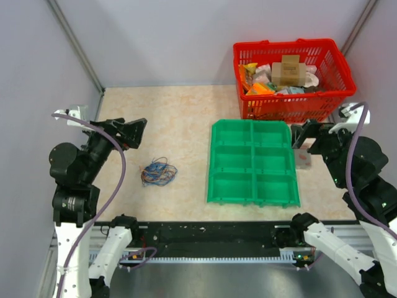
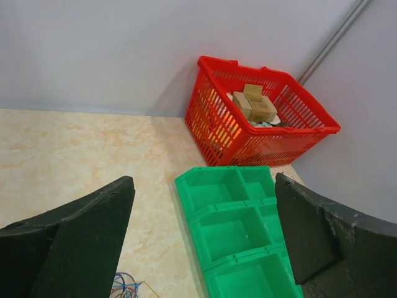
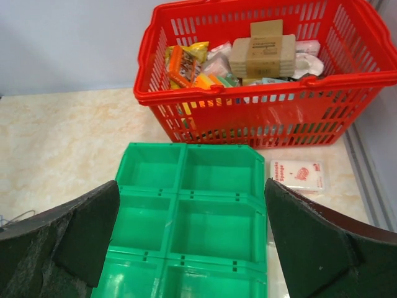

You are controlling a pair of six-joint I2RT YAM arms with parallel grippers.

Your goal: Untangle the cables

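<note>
The cables (image 1: 159,173) are a small tangle of thin blue, orange-red and dark wires lying on the beige table left of centre. A few loops show at the bottom edge of the left wrist view (image 2: 126,287). My left gripper (image 1: 136,132) is open and empty, raised above and to the upper left of the tangle, apart from it. My right gripper (image 1: 302,135) is open and empty at the right, above the right edge of the green tray. In the right wrist view a thin wire end shows at the far left edge (image 3: 13,216).
A green six-compartment tray (image 1: 253,144) sits right of centre, its bins empty. A red basket (image 1: 291,110) with boxes and packets stands at the back right. A white sponge packet (image 3: 298,175) lies beside the tray's right side. Grey walls close in left and right.
</note>
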